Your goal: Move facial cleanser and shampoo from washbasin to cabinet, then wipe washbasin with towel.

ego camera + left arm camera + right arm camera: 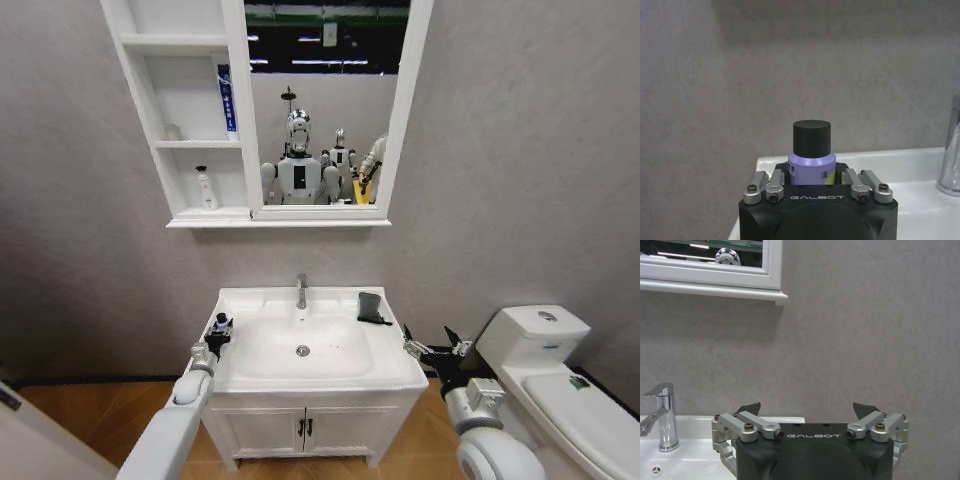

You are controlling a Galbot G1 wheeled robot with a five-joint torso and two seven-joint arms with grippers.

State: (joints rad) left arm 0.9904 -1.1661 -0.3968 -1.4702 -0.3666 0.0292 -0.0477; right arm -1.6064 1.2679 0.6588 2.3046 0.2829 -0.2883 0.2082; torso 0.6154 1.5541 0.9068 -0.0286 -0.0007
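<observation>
The left gripper [219, 327] sits at the washbasin's [385, 372] left edge, about nine o'clock of the bowl, its jaws closed around a purple bottle with a black cap [811, 152] that stands on the rim. The right gripper [432, 345] hangs just off the washbasin's right edge, near three o'clock, jaws spread wide and holding nothing. Farther back, the dark towel [372, 307] lies folded on the surface at two o'clock of the bowl, right of the chrome tap [301, 291]. Above on the wall, the cabinet [187, 216] holds a white pump bottle [206, 189] in its lowest niche and a blue-and-white tube [227, 97] in the middle one.
</observation>
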